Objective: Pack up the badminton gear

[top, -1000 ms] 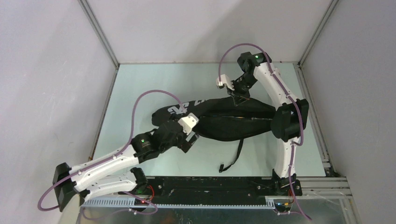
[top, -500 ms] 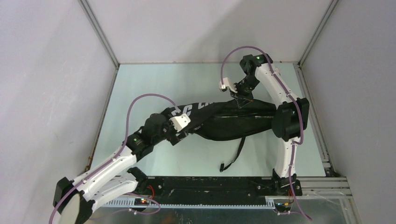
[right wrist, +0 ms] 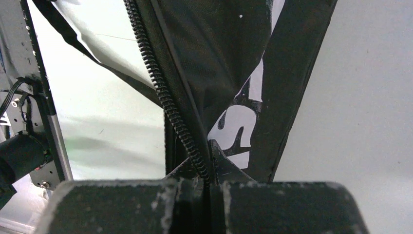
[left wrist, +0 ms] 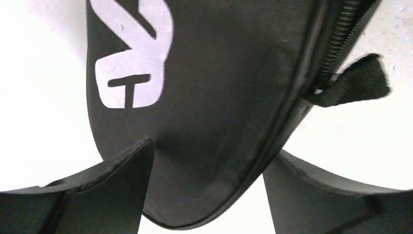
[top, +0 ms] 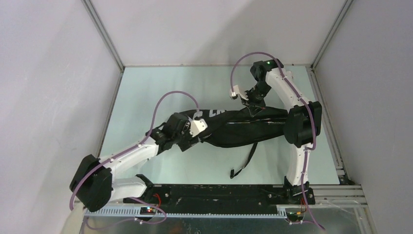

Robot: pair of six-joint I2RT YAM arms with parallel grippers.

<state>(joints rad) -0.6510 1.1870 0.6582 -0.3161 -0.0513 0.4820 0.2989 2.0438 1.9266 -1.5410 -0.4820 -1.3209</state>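
Observation:
The black racket bag (top: pixel 243 129) with white lettering lies across the middle of the table, its strap (top: pixel 251 155) trailing toward the near edge. My left gripper (top: pixel 191 138) is at the bag's left end. In the left wrist view the gripper (left wrist: pixel 212 148) is open, with the bag's rounded end (left wrist: pixel 219 73) between its fingers (left wrist: pixel 122 180). My right gripper (top: pixel 251 103) is at the bag's far edge. In the right wrist view the gripper (right wrist: pixel 209 183) is shut on the bag's zipper edge (right wrist: pixel 168 107). Rackets, shuttlecocks and tube are out of view.
The pale green table (top: pixel 146 87) is walled by grey panels on three sides. A black rail with cabling (top: pixel 219 192) runs along the near edge. The right arm's elbow (top: pixel 302 126) hangs over the bag's right end.
My left arm has lowered its gripper at the bag's left end. The bag's left end has moved slightly right. My right gripper has come down a little, still pinching the zipper edge.

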